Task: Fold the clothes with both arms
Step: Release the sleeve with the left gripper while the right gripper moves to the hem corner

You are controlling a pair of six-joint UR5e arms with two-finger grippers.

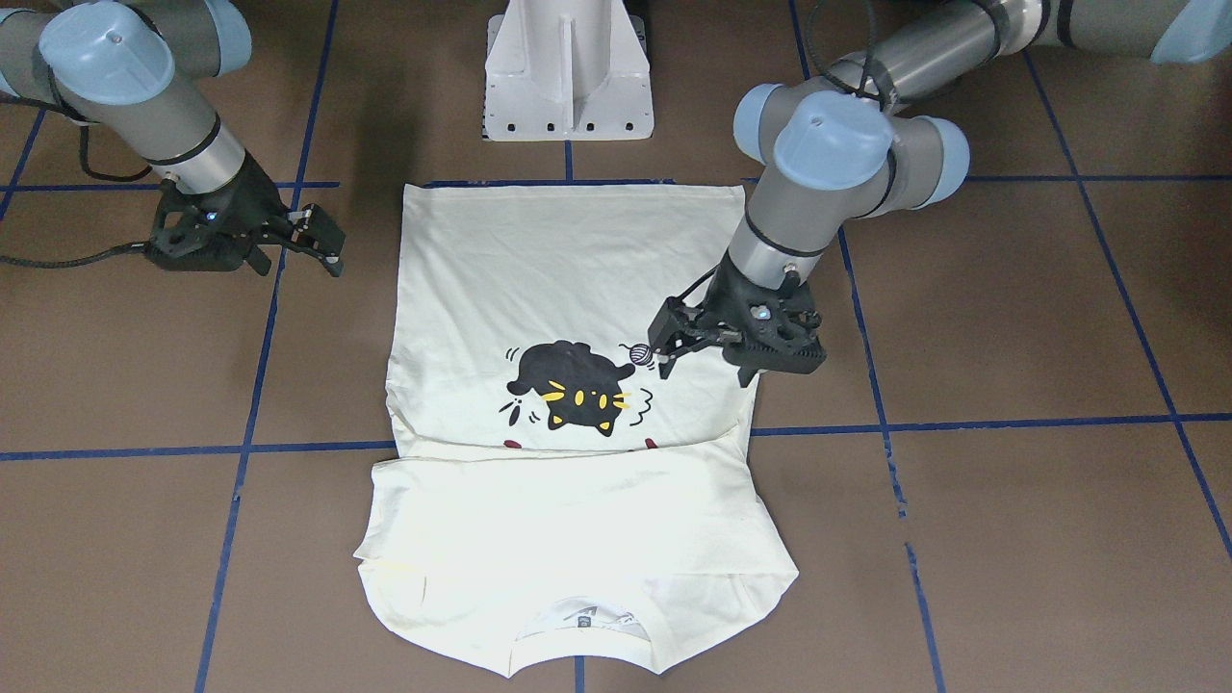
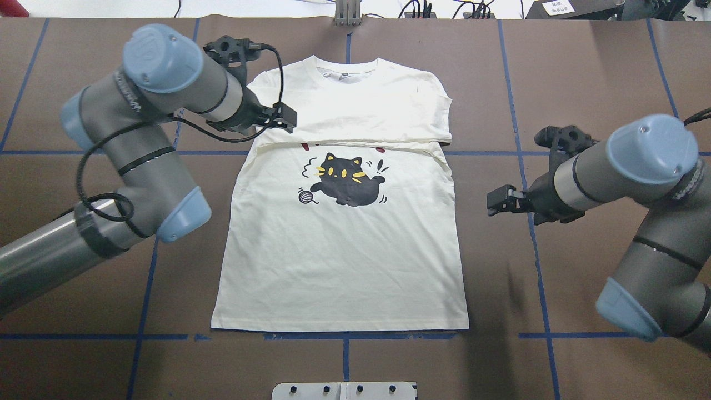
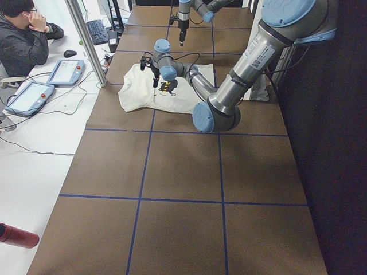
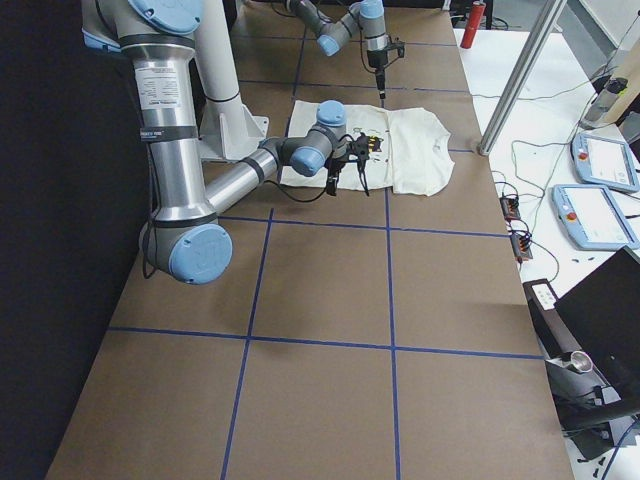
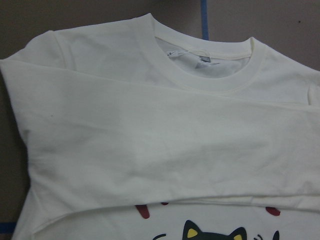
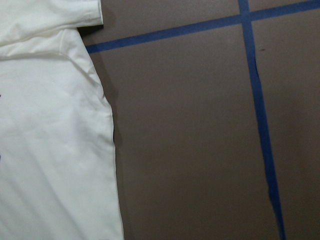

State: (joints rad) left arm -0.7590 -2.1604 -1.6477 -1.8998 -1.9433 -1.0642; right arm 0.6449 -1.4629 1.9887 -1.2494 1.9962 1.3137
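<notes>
The cream T-shirt lies flat and face up in the middle of the table, its collar on the far side from the robot. Its sleeves are folded across the chest and cover most of the red lettering; the black cat print shows below them. My left gripper hovers open and empty over the shirt's left side by the folded sleeve; it also shows in the front-facing view. My right gripper is open and empty over bare table just right of the shirt's edge.
The white pedestal base stands at the robot's side of the shirt. Blue tape lines grid the brown table. An operator sits at a side desk with teach pendants. A red bottle stands at that desk's near end.
</notes>
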